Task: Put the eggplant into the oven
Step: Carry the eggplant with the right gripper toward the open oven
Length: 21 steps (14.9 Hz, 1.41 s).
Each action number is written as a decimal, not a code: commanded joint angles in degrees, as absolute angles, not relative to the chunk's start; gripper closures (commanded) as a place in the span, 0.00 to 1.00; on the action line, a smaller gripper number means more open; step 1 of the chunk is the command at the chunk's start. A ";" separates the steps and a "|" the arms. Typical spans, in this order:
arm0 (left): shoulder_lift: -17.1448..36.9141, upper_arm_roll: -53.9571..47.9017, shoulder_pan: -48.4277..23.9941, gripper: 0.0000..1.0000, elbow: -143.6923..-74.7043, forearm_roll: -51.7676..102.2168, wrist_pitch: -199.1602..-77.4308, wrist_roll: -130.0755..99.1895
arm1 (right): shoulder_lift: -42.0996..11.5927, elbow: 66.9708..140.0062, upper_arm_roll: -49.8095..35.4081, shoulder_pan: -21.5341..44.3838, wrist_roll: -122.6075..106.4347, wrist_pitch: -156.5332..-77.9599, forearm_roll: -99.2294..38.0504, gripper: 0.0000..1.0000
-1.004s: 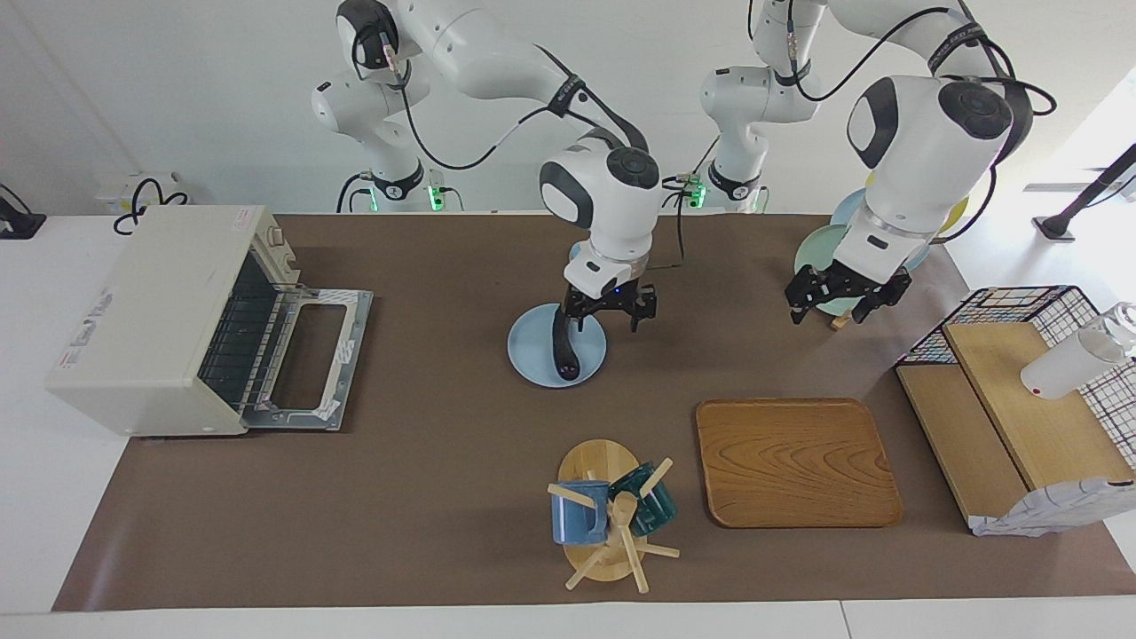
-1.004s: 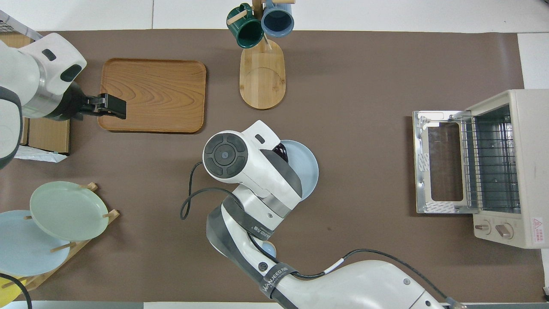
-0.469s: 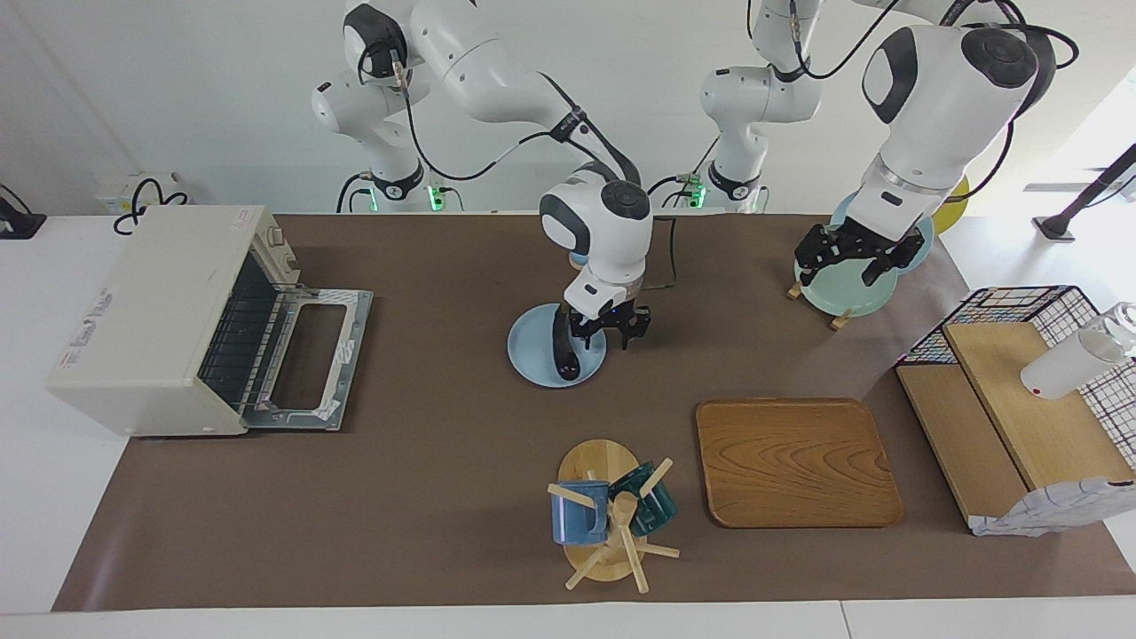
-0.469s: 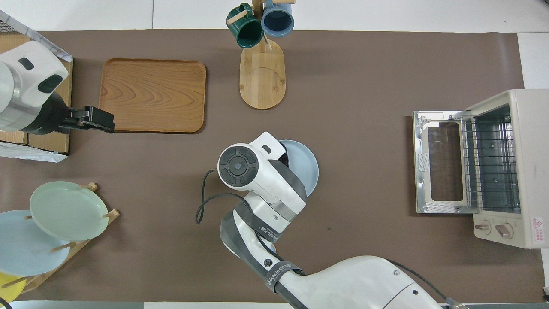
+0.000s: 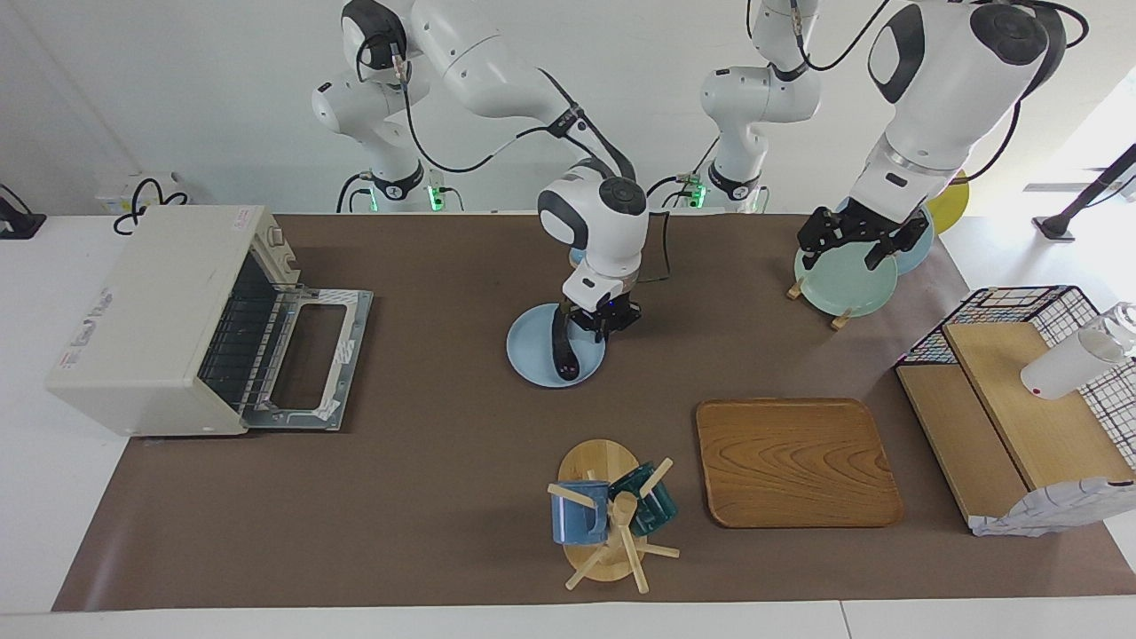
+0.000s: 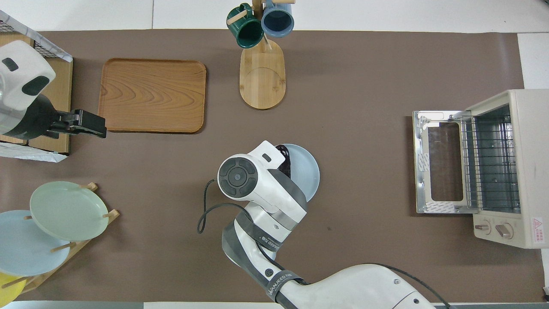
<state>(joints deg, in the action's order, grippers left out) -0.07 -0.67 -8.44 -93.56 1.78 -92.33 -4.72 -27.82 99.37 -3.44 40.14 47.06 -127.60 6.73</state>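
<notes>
Pinching the rim of one blue plate with one eggplant (image 5: 562,345) on it, right tool (image 5: 596,325); left tool (image 5: 855,247) gapes.

1. right gripper (image 5: 602,325) is down low, wrist pointing straight down, fingertips pinched together.
2. left gripper (image 5: 852,243) just hangs up in the air, fingers spread wide, arm waiting.
</notes>
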 commanded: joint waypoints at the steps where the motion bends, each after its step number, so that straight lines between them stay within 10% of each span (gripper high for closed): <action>1: -1.49 -1.32 -7.56 0.00 -93.16 0.53 -90.09 -3.96 | -26.54 97.84 -3.60 39.29 44.92 -121.76 10.27 1.00; 6: -3.25 -1.85 -6.59 0.00 -95.71 0.61 -89.03 -3.95 | -24.72 90.08 -3.08 34.74 35.97 -105.04 14.32 1.00; 13: -2.81 -2.90 -5.45 0.00 -95.01 1.05 -88.95 -3.96 | -3.72 111.24 -3.16 17.69 14.43 -104.15 14.15 1.00; 21: -2.99 -3.08 -5.71 0.00 -95.19 1.14 -88.68 -4.57 | 3.25 124.18 -3.16 -0.42 -2.97 -111.08 13.71 1.00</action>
